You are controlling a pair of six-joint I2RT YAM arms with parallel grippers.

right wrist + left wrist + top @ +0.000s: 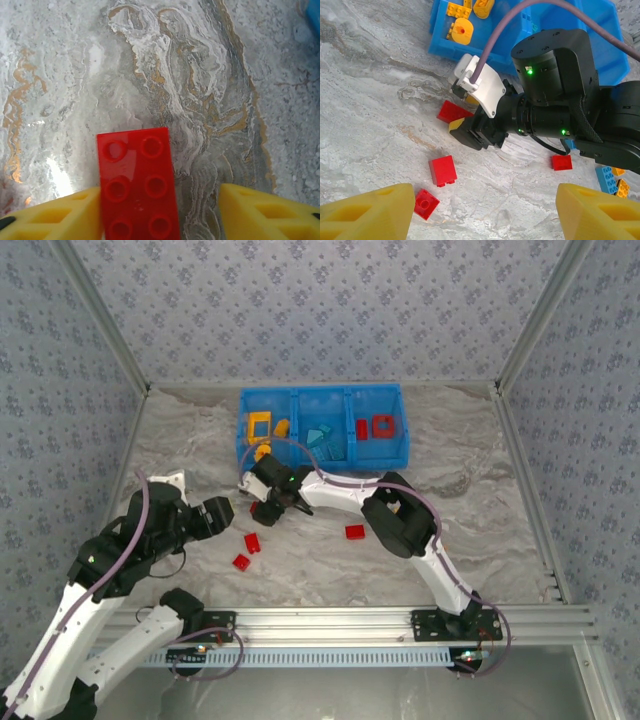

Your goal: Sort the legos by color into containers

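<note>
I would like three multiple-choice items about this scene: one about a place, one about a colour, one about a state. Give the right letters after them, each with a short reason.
1. Seen from the top camera, in which compartment of the blue bin do the red pieces lie?
A) left
B) middle
C) right

2. What colour is the brick between the jaws of the right gripper?
A) blue
B) red
C) yellow

3. How do the jaws of the left gripper stand?
A) open, holding nothing
B) shut on a red brick
C) shut on a blue brick

Answers:
1 C: the red pieces lie at the bin's right end.
2 B: the right wrist view shows red studs between the jaws.
3 A: the left wrist view shows them far apart, gripping nothing.
</note>
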